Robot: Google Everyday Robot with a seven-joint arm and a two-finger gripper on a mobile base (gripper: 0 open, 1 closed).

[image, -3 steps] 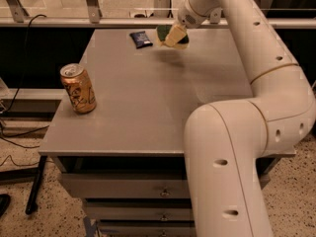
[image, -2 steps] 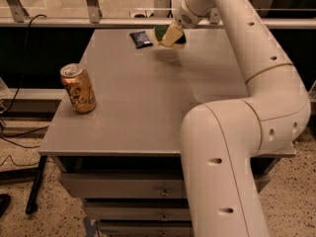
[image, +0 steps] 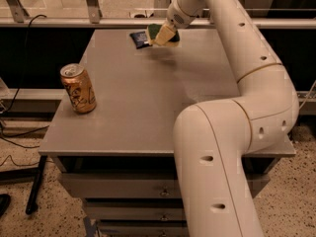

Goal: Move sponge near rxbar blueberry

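The sponge (image: 159, 33), dark green over pale yellow, is at my gripper (image: 164, 35) just above the far end of the grey table (image: 148, 93). The gripper's cream fingers are opening to let it go. The rxbar blueberry (image: 139, 38), a small dark navy wrapper, lies flat on the table right beside the sponge, to its left. My large cream arm (image: 237, 83) reaches in from the lower right across the table's right side.
A gold-orange drink can (image: 78, 88) stands upright near the table's left edge. A rail and dark ledge run behind the table. Drawers sit under the table front. A black cable hangs at the far left.
The gripper with the sponge has moved slightly left, closer to the navy wrapper. The can and wrapper have not moved.
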